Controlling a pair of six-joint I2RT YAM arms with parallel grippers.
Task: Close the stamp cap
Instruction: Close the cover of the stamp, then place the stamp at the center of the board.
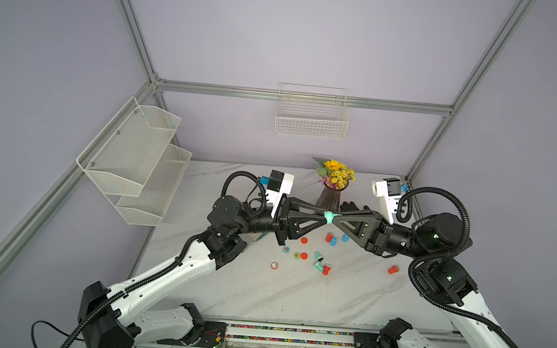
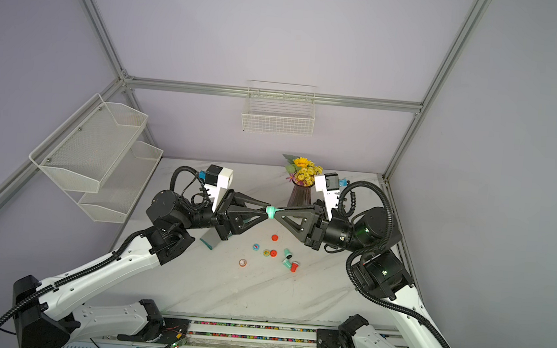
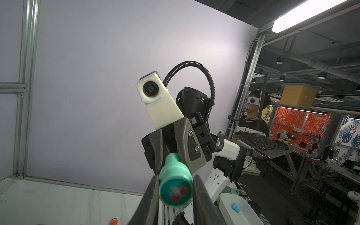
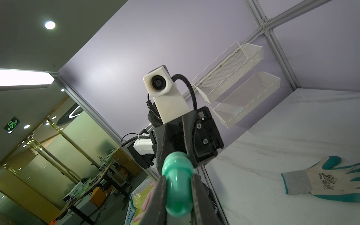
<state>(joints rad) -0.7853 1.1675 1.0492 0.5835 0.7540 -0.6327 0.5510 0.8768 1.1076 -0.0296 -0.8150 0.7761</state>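
A teal stamp (image 1: pixel 330 216) (image 2: pixel 272 211) hangs in the air over the marble table (image 1: pixel 260 290), level between my two grippers, which meet tip to tip. My left gripper (image 1: pixel 326 217) (image 3: pixel 176 178) is shut on its wide cap end (image 3: pixel 176 191), whose face shows two red cherries. My right gripper (image 1: pixel 335 217) (image 4: pixel 178 176) is shut on the narrower rounded handle (image 4: pixel 178 191). Cap and body look joined, with no gap showing between them.
Loose red, blue and teal stamps and caps lie on the table below the grippers (image 1: pixel 329 237) (image 1: pixel 318 255) (image 1: pixel 393 269) (image 1: pixel 274 265). A vase of yellow flowers (image 1: pixel 332 186) stands just behind. A work glove (image 4: pixel 321 179) lies on the table. Mesh shelves (image 1: pixel 140 159) and a wire basket (image 1: pixel 311 115) hang on the walls.
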